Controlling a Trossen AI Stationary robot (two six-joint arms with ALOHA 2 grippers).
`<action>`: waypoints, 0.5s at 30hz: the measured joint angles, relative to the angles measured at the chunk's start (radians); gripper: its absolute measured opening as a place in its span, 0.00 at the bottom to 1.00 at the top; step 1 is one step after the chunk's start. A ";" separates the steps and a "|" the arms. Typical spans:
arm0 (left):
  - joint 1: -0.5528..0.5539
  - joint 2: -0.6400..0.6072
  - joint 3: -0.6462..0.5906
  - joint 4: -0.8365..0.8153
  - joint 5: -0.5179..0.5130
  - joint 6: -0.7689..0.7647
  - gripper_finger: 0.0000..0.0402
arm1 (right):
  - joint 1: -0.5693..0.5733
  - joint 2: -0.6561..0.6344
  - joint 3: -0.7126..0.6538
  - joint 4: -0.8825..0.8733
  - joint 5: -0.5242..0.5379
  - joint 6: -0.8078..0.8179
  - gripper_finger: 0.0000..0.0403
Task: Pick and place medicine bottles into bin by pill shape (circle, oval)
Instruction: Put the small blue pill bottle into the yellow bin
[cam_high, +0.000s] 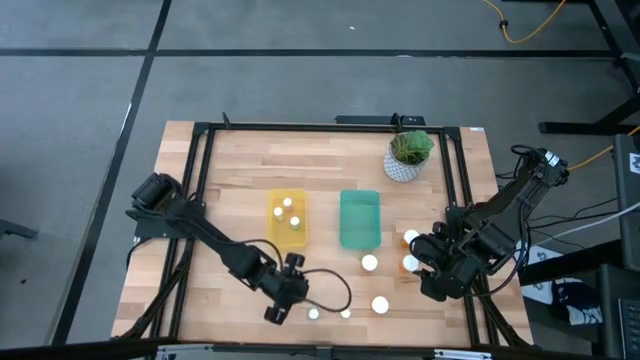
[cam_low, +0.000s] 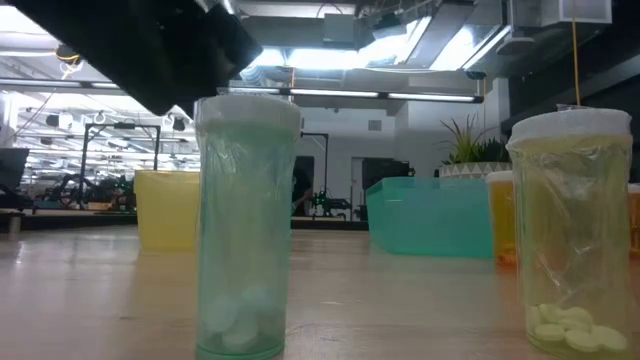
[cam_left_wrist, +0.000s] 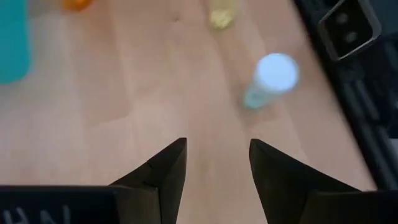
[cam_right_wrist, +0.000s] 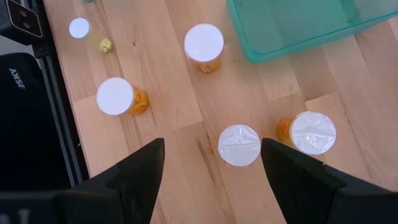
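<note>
Medicine bottles are loose on the table (cam_high: 240, 200); none is gripped. Left gripper (cam_high: 277, 310) is held with fingers spread and empty at the near edge, a clear bottle (cam_left_wrist: 269, 81) just to its right. Right gripper (cam_high: 432, 285) is likewise spread and empty, above orange bottles (cam_right_wrist: 121, 97) near the green bin (cam_high: 360, 219). Three bottles are seen in the yellow bin (cam_high: 287, 217).
</note>
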 joint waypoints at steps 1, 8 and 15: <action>-0.006 0.012 0.000 0.026 0.001 0.000 0.42 | 0.000 0.000 0.000 0.000 0.000 -0.001 0.67; -0.032 0.058 0.000 0.127 0.004 -0.028 0.42 | 0.000 0.000 0.000 -0.003 0.000 -0.003 0.67; -0.029 0.115 -0.001 0.198 0.027 -0.055 0.42 | 0.000 0.000 0.000 -0.009 0.001 -0.008 0.67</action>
